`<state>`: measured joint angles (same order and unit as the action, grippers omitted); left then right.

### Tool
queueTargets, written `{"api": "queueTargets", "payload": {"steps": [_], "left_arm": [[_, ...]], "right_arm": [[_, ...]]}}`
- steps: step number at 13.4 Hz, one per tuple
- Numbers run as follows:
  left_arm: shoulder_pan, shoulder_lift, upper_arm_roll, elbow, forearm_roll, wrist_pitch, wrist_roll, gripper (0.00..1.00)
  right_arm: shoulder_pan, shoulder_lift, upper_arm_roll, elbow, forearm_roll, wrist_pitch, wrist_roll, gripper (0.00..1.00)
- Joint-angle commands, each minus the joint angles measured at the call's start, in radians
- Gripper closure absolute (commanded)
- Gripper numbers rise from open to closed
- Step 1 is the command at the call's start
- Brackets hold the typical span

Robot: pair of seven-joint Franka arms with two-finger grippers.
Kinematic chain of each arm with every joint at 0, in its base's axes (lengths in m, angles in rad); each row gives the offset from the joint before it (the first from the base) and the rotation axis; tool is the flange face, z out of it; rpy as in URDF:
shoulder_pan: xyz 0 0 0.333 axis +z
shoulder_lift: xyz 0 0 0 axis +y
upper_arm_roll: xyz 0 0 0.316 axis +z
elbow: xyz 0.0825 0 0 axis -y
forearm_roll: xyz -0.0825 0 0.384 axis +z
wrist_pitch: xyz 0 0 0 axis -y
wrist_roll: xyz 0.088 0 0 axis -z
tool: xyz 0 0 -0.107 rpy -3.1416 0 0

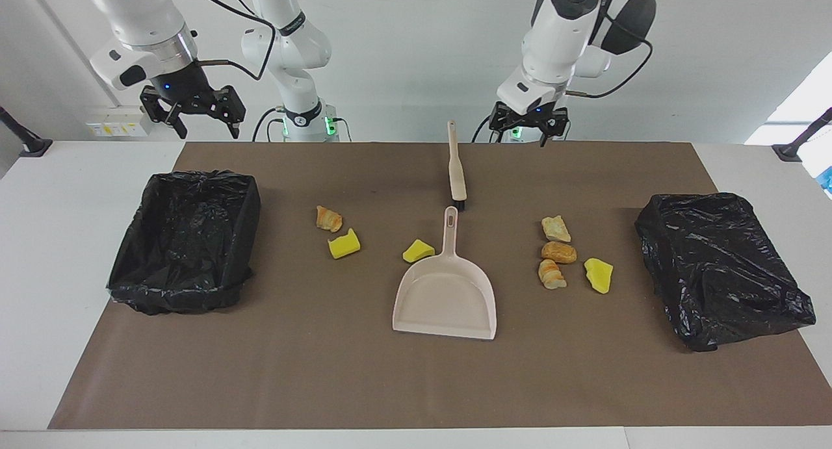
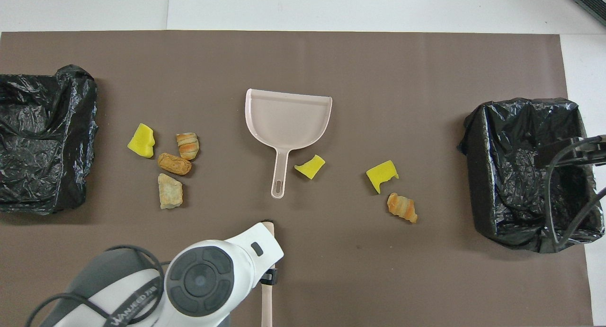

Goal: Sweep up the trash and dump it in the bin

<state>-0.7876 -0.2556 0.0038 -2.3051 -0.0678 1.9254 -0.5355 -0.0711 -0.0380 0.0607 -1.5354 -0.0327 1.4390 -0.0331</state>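
Seven yellow sponge and tan bread-like trash lumps lie unswept on the brown-covered bench around the untouched beige plastic dustpan, as the left pincer hovers spread above the beige brush and the right pincer waits spread above the black-lined bin.

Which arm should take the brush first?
Left, probably. The left end effector hangs open in the air close beside the brush handle, at the table edge nearest the robots. The right end effector waits, open, up above the black-lined bin at its own end of the table.
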Motion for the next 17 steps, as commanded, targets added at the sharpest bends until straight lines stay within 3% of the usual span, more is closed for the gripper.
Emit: {"api": "queueTargets", "payload": {"steps": [1,11,17], "left_arm": [[-0.099,0.007,0.021,-0.146,-0.018,0.177,-0.06,0.0],[-0.287,0.003,0.021,-0.238,-0.05,0.224,-0.196,0.0],[-0.305,0.01,0.022,-0.252,-0.055,0.239,-0.202,0.0]], "right_arm": [[-0.007,-0.019,-0.001,-0.023,0.025,0.018,0.004,0.0],[-0.007,-0.02,-0.001,-0.025,0.025,0.003,0.004,0.0],[0.004,-0.026,0.005,-0.032,0.023,-0.002,0.002,0.0]]}}
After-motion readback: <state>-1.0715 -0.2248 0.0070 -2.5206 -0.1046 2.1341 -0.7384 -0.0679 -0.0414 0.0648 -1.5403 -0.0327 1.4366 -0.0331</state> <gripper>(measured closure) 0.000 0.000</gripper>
